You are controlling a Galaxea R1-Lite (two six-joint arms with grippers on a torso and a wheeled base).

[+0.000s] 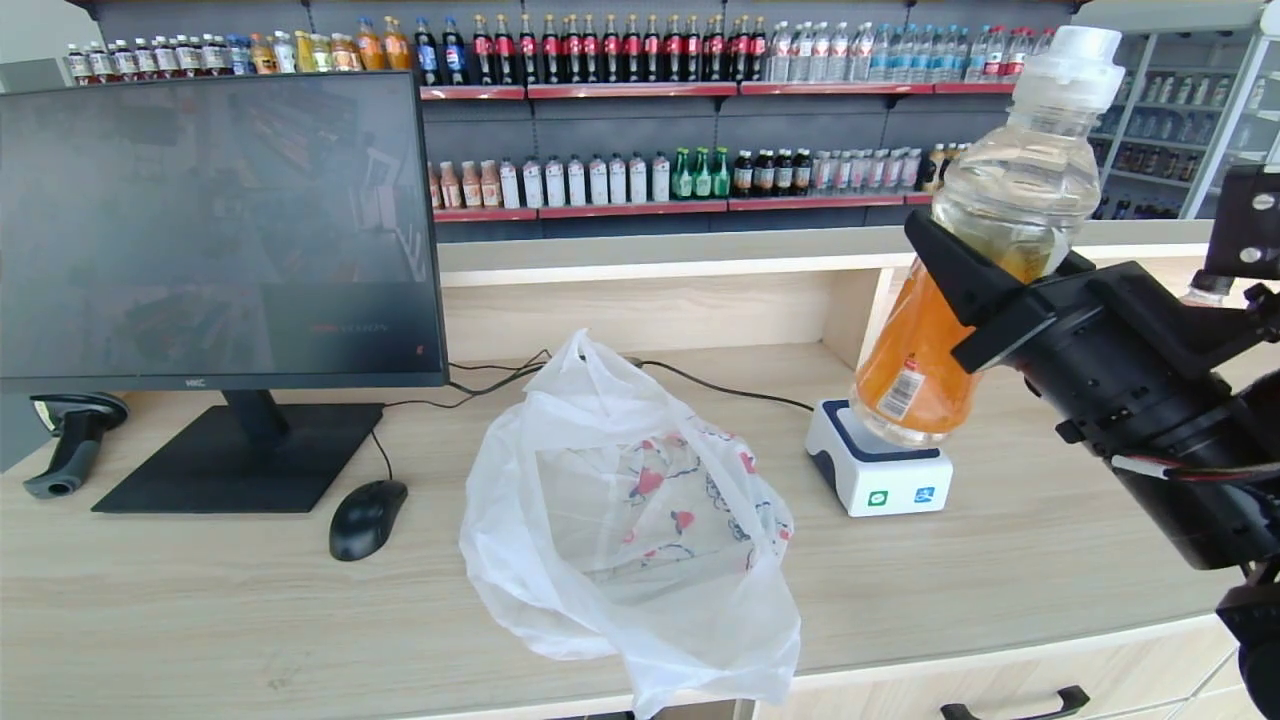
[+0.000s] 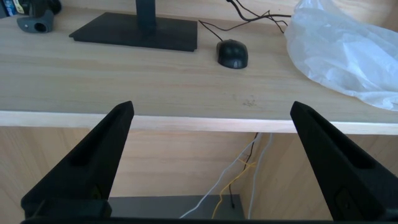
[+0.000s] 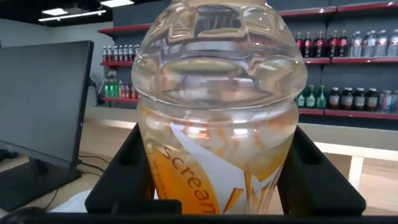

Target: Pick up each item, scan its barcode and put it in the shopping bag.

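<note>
**Checkout lot: bottle at the scanner, bagging outstanding**

Nearest: left claw (image 2: 211,111), spread wide and empty, parked low before the front edge of the worktop (image 2: 155,74). Next, on the worktop: shopping bag (image 1: 620,520), white film, slumped. Seems to hold nothing yet, the red pattern being print on the film. Beside it: mouse (image 1: 367,518). Farther, to the right: scanner (image 1: 880,470), a small white block. Just above it: the bottle (image 1: 1010,190), orange drink, tilted, barcode showing near its lower end. Right claw (image 3: 216,143): clamped on the bottle's middle. Behind: monitor (image 1: 215,225), then shelves of drinks (image 1: 620,50). Progress, as a judgement: picking of this bottle done, scanning in hand, placing in the shopping bag left to do.
</note>
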